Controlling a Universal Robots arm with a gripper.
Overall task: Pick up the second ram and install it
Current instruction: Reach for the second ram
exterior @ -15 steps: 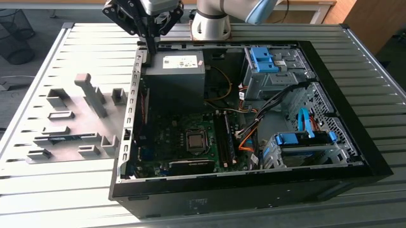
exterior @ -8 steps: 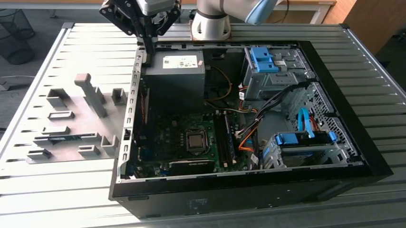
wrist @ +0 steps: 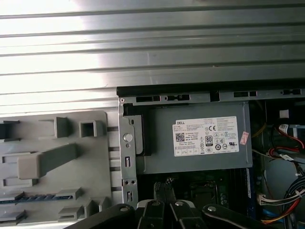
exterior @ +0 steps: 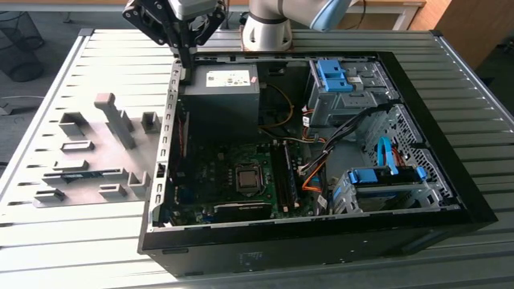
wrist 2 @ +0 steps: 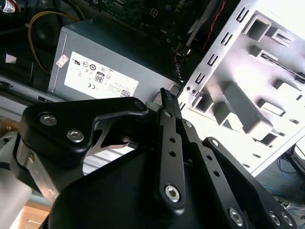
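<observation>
On the grey tray (exterior: 84,201) the second ram (exterior: 80,176) lies well apart from pressed-together fingers (exterior: 185,63).

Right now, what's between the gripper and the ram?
In the exterior view, grey holder blocks stand between the gripper and the ram.

I count one open computer case (exterior: 281,250), one grey power supply (exterior: 221,99), two blue-topped drive cages, one far (exterior: 341,90) and one near (exterior: 386,186), and one ram stick (wrist: 40,196) on one holder plate (exterior: 100,155).
</observation>
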